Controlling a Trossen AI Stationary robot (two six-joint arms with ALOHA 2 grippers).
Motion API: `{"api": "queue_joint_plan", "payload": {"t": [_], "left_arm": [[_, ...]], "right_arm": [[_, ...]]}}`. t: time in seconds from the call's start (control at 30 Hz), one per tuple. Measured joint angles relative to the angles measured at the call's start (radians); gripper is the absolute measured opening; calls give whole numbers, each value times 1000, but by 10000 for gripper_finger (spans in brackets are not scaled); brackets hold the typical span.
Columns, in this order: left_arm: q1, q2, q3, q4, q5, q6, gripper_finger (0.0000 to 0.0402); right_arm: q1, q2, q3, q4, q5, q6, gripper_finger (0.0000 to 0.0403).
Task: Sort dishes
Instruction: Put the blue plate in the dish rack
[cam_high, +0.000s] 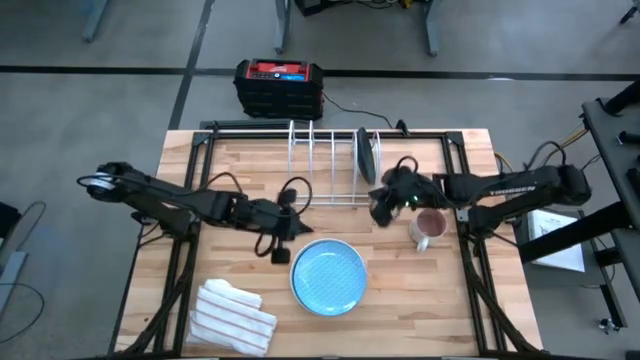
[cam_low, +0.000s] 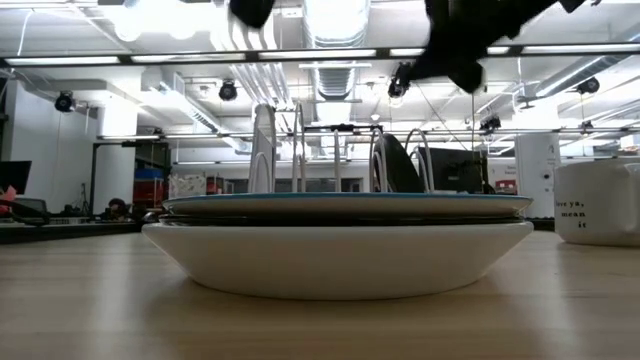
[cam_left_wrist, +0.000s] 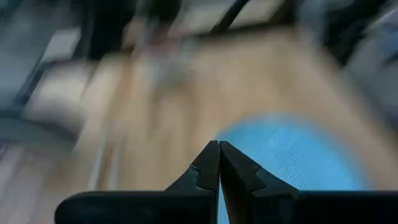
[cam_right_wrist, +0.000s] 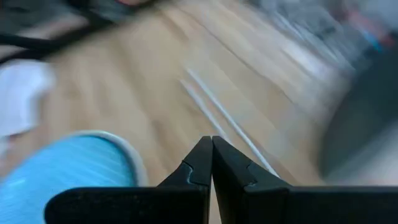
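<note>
Risks first, biggest down.

Bench (cam_high: 200, 180): wire rack (cam_high: 320, 170) sits at the far edge w/ one dark dish (cam_high: 367, 155) upright in a slot. Stack (cam_low: 338, 245) near front centre: blue dish (cam_high: 328, 276) on top, white dish (cam_low: 338, 262) at the bottom per low view; what lies between can't be told. Cloth (cam_high: 233, 318) front-left, mug (cam_high: 427, 229) just right of the stack.

- Rack: R arm comes in beside it; a careless swing could clip the wires or knock the dark dish out of its slot.
- Stack: a pick at the rim could drag the dishes below, or the dish slips – glazed, thin lip.
- Mug: close under R arm's path, easy to bump.
- Arms: both reach toward centre, collision possible over the stack.

Pose: L arm stretched high across the bench, left pincer (cam_high: 281, 250) closed, empty, just beside the stack's left rim. R arm reaches in from the right, right pincer (cam_high: 381, 207) closed, empty, between rack and mug.
</note>
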Motion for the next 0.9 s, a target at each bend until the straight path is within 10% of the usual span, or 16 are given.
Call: {"api": "queue_joint_plan", "payload": {"t": [0.13,0.3,0.9], "left_arm": [[-54,19,16,171,46,128,0],[-92,22,26,188,-155,126,0],[-94,158,-12,408,-413,-121,0]], "right_arm": [[98,14,-66,346,-108,-228,2],[199,9,-126,544,-155,-455,2],[202,0,-165,323,-47,-452,2]]}}
